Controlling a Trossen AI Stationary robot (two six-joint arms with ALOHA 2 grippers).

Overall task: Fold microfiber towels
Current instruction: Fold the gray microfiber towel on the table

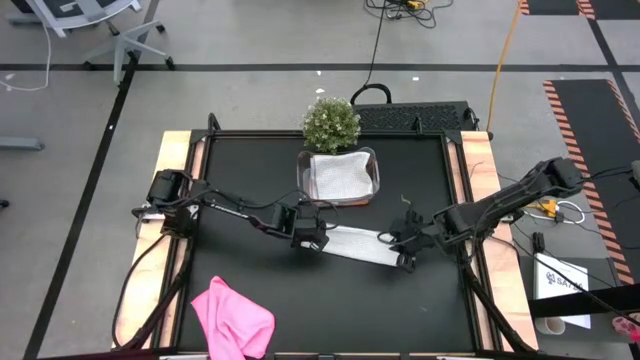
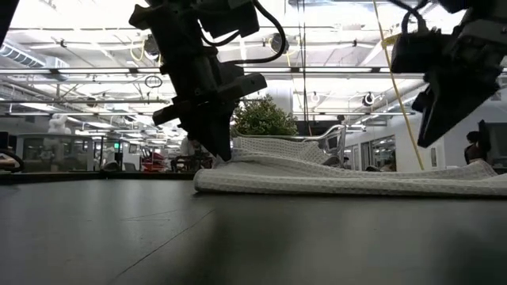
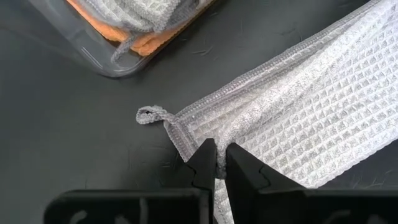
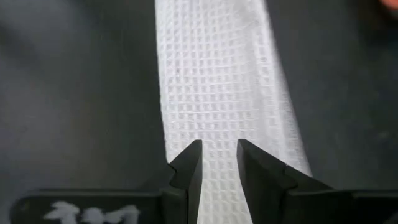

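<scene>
Lying folded into a long narrow strip near the middle of the bench [image 1: 250,290], the light grey towel [image 1: 355,245] shows a waffle weave, a stitched hem and a small hanging loop [image 3: 151,114] at one corner. A second grey towel [image 1: 340,175] sits folded in the clear tub [image 1: 372,187] just behind the strip, and the left wrist view shows an orange towel [image 3: 134,38] under it. The pink towel [image 1: 232,318] lies crumpled at the front edge, well apart from the others.

The bench has a black mat with bare wood along both sides. A small green plant [image 1: 331,123] stands beside the tub at the back. The floor around is grey, with an office chair [image 1: 90,20] at the far left, and the low view shows a bright hall with ceiling lights.

The left claw [image 3: 216,163] is down at the strip's left end, closed on the hem close to the loop. The right claw [image 4: 219,158] stands at the strip's right end, slightly open over the cloth, with the towel showing between its fingers. Both arms reach in low from the sides.
</scene>
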